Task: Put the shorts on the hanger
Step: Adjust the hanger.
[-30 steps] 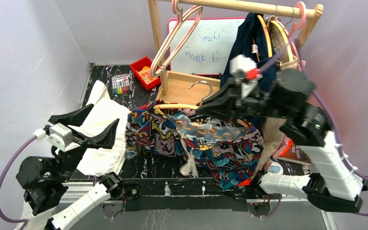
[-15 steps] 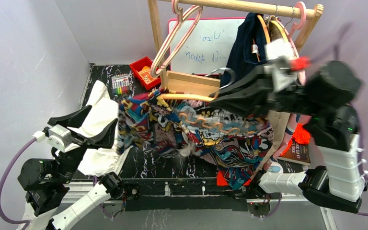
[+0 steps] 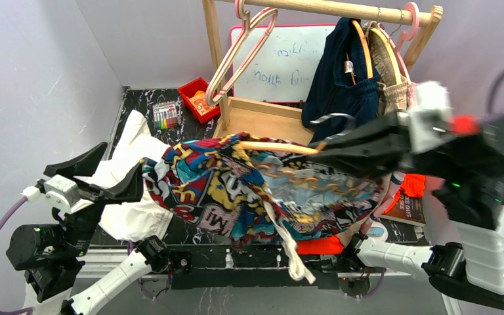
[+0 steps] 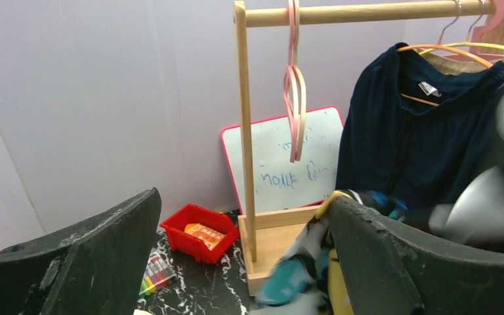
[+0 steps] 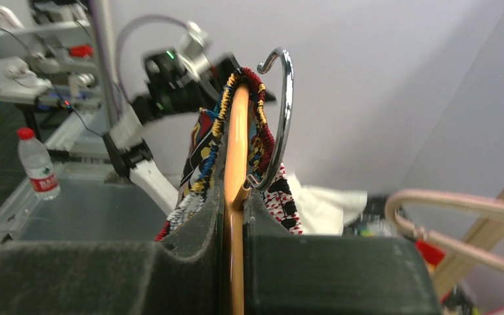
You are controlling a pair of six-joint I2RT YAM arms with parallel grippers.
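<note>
Above black table [image 3: 138, 105], lifted clear since a second ago: shorts [image 3: 236, 190], draped over hanger [image 3: 269, 145] (drawstring [image 3: 289, 246] dangling). Pinched narrowly on hanger by right gripper [image 5: 234, 223], swung rightward. Left gripper [image 3: 98, 176] wide, empty, beside white cloth [image 3: 134, 164]. Looks mounted; probably needs hooking onto rack [image 3: 328, 9].

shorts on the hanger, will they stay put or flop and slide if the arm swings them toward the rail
Probably floppy: the shorts sag in folds below the hanger, and their drawstring dangles free. Likely light, since the right pincer carries them by the thin hanger alone. They might slip when swung; no clip shows.
</note>
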